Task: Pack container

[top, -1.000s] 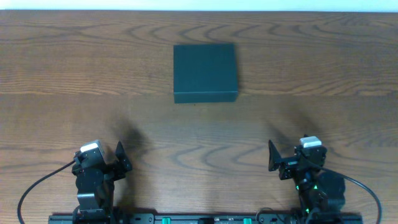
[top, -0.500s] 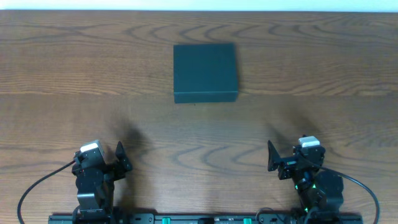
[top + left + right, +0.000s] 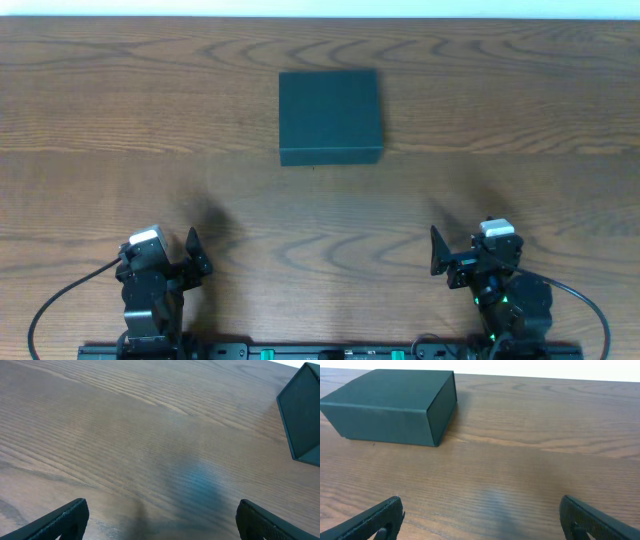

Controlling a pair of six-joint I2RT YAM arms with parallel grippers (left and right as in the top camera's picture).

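The container (image 3: 330, 115) is a dark greenish-black box lying shut on the wooden table, at the far centre. It shows at the upper right edge of the left wrist view (image 3: 302, 415) and at the upper left of the right wrist view (image 3: 390, 405). My left gripper (image 3: 162, 254) rests near the front left edge, far from the box. Its jaws stand wide open over bare wood (image 3: 162, 520). My right gripper (image 3: 478, 254) sits near the front right edge, also open with nothing between its fingers (image 3: 482, 517).
The wooden table (image 3: 100, 120) stretches bare between the grippers and the box. A black rail (image 3: 320, 351) runs along the front edge, and cables loop out from both arm bases.
The right arm has not moved. The container and the left arm have not moved.
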